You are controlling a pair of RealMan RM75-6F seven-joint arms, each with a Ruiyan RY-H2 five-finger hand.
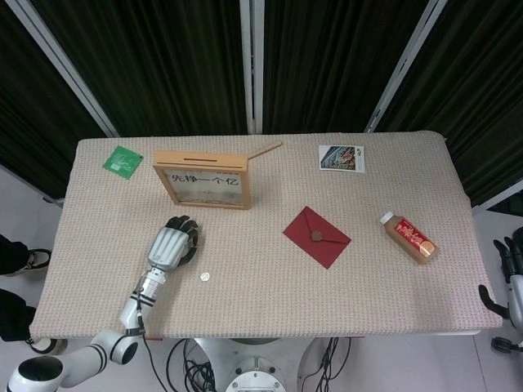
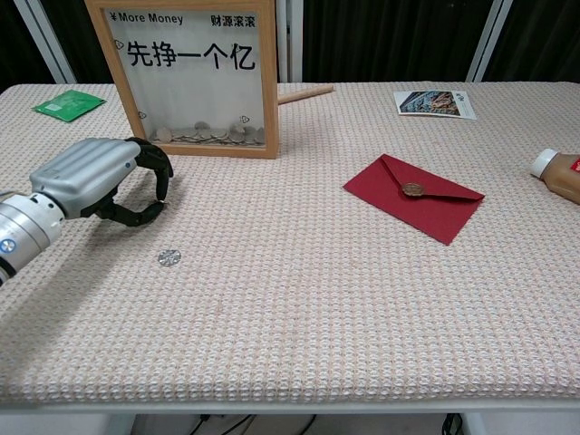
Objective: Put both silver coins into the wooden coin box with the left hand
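Left hand (image 2: 95,181) hovers just above the counter (image 2: 317,299), fingers curled with a narrow gap at the tips; whether anything is pinched there cannot be told. One silver coin (image 2: 167,257) lies near the hand, apart from it. The wooden coin box (image 2: 193,77) stands upright beyond the hand, unobstructed. One red envelope (image 2: 412,197) lies well right of the box. The right hand (image 1: 507,269) hangs off the counter's right edge.

A table (image 1: 270,286) covered in a beige woven cloth fills the middle of the head view; behind it hang black curtains (image 1: 180,57), divided by pale grey upright and slanting posts (image 1: 253,65); the floor (image 1: 16,204) at either side is light grey; under the table's near edge, dark cables (image 1: 196,359) trail around a white base; the light is even and soft, with no strong shadows on the cloth.
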